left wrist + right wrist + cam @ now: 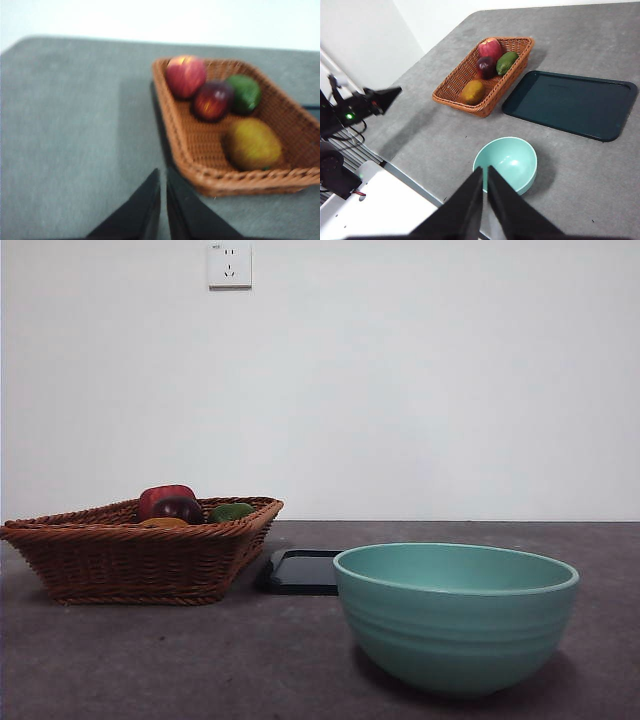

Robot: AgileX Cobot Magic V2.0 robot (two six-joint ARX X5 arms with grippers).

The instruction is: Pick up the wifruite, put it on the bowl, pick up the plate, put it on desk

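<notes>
The wifruite [252, 145], orange-brown and rough, lies in a brown wicker basket [180, 145] beside a red apple, a dark red-purple fruit and a green fruit. It also shows in the right wrist view [472, 91] and just peeks over the basket rim in the front view [163, 523]. The mint-green bowl [455, 618] stands empty on the desk [200, 660]. The plate [570, 102], a dark flat rectangular tray, lies next to the basket. My left gripper [162, 174] is shut and empty, a little above desk height, short of the basket. My right gripper [485, 170] is shut and empty, high above the bowl [506, 162].
The basket [130, 560] stands at the left in the front view, with the tray [300, 572] behind the bowl. The left arm [380, 99] shows off the desk's edge in the right wrist view. A wall socket [229, 264] is on the back wall.
</notes>
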